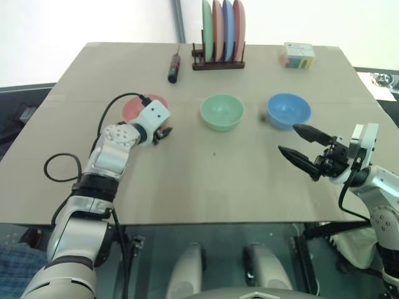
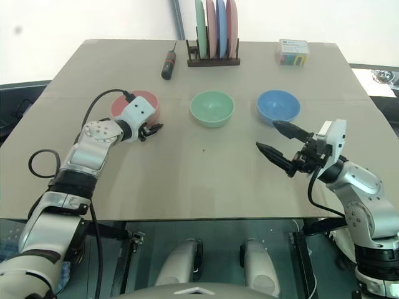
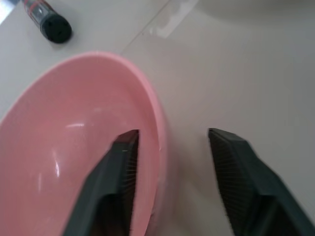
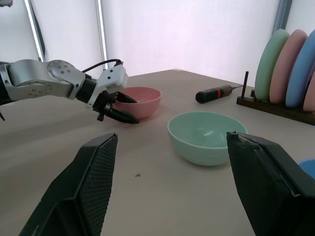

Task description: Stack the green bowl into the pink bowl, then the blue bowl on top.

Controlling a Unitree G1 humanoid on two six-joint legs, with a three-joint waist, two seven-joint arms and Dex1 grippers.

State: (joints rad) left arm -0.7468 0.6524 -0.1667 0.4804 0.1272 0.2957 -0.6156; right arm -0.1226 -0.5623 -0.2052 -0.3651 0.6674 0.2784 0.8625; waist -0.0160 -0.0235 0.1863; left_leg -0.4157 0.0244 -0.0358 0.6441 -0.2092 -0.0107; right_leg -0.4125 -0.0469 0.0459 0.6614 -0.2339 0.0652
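Three bowls sit in a row on the worktop [image 1: 218,174]: pink bowl [image 2: 118,103], green bowl [image 1: 222,111] in the middle, blue bowl [image 1: 288,110]. All look like thin, light, stiff, smooth plastic, probably slippery, so a rim pinch suits best. Left gripper [image 3: 172,167] straddles the pink rim, one finger inside, one outside, part open with a gap showing, not clamped. Right gripper [image 1: 303,147] hangs part open and empty just beside the blue bowl.
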